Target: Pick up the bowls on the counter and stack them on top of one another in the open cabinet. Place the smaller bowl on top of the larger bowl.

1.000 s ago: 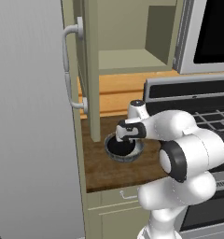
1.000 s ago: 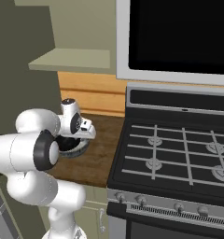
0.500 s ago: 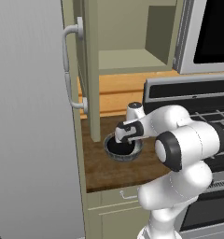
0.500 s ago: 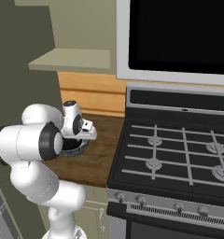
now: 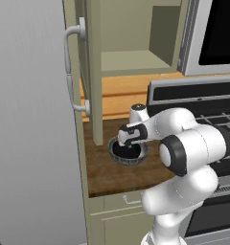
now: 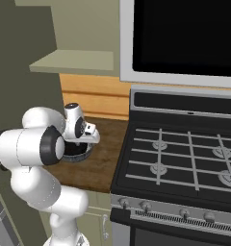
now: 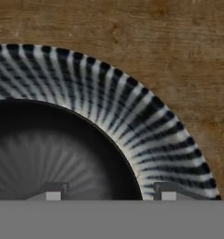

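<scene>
On the dark wood counter (image 5: 114,177) stands the larger bowl (image 5: 129,162), grey-blue and ribbed, with the smaller bowl (image 5: 122,152), solid black, resting inside it. My gripper (image 5: 128,142) points down into both bowls, open. In the hand view the fingertips (image 7: 167,192) stand wide apart, one over the black bowl (image 7: 48,149) and one over the ribbed wall of the grey bowl (image 7: 132,107), with the black rim between them. From the right, the gripper (image 6: 83,140) hangs over the bowls (image 6: 81,156). The open cabinet (image 5: 136,62) is above, its shelf bare.
The cabinet door (image 5: 93,72) stands open at the left of the counter, beside a grey fridge (image 5: 30,119). A stove (image 6: 180,158) borders the counter on the right, with a microwave (image 6: 185,33) above it. The cabinet shelf (image 6: 74,60) overhangs the bowls.
The jaws have gone from shut to open over the bowls. The arm's elbow has shifted slightly, while the hand has stayed over the bowls, which have shifted slightly too.
</scene>
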